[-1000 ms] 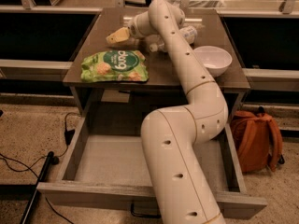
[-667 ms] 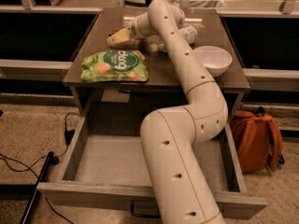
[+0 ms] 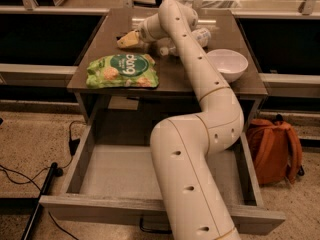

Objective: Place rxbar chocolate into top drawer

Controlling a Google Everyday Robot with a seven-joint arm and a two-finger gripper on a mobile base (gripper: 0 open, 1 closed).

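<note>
My gripper reaches over the far left part of the brown tabletop, just behind the green-and-white snack bag. Its yellowish tip sits low over the table. The rxbar chocolate, a small black bar, shows only in part at the gripper's tip. The top drawer is pulled wide open below the table, its plain grey bottom bare where visible. My arm rises in front of the drawer's middle and right, hiding part of it. The dark handle shows at the drawer's front.
A green-and-white snack bag lies at the table's front left. A white bowl stands at the right, a clear plastic bottle lies behind my arm. An orange backpack sits on the floor at right; black cables lie at left.
</note>
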